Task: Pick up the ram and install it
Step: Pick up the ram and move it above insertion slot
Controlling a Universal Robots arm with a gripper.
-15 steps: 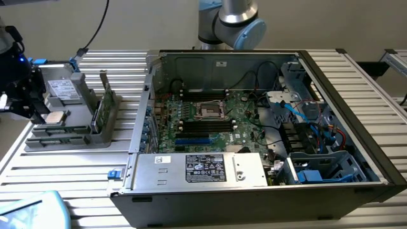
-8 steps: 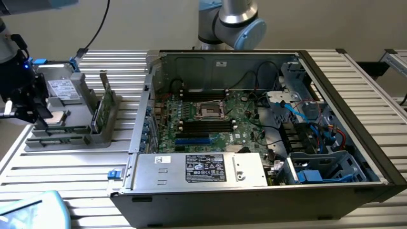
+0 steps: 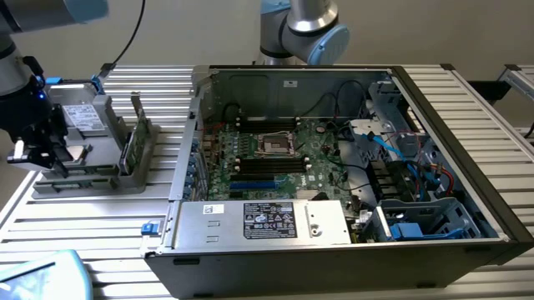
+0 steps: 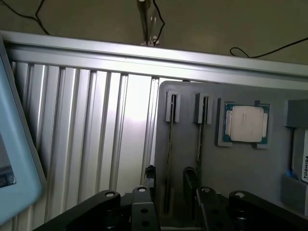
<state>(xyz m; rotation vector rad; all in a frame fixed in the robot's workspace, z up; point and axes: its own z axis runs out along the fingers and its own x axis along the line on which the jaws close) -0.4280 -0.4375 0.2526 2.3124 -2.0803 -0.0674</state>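
On the ribbed metal table (image 4: 96,134), the tool (image 4: 169,185) hangs part open above the ram (image 4: 170,144) in a grey holder (image 4: 240,173).

We record: arm (image 3: 302,17) of silver-grey tubes with pale blue joint caps (image 3: 334,42). Gripper (image 4: 170,174) matte black, linked bars with round silver screws (image 4: 109,195); two slim black fingers (image 4: 189,177).

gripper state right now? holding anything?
Gripper: open, holding nothing; its jaws are still above the ram in its holder, not closed on it.
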